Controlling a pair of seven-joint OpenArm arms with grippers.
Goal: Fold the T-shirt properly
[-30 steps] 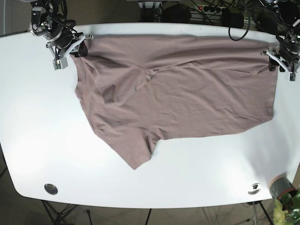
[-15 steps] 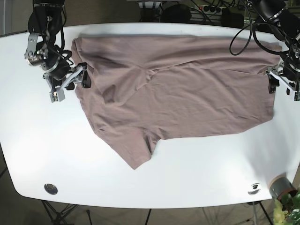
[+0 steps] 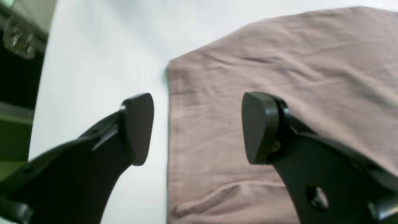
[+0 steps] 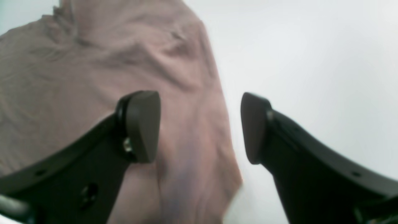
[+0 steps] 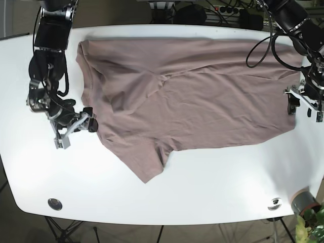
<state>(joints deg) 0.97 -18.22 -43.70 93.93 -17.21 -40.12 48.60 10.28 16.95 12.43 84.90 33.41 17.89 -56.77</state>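
T-shirt [image 5: 192, 96] edges sit between both gaping grippers

The T-shirt [image 5: 192, 96] lies spread on the table [image 5: 212, 187].

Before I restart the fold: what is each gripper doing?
Left gripper: open, holding nothing, straddling the T-shirt edge.
Right gripper: open, holding nothing, over the shirt's edge.

Right tool [image 4: 199, 127] spread wide, empty, straddling edge of mauve T-shirt [image 4: 93, 71]. Left pad over cloth, right pad over white surface [image 4: 311, 62].
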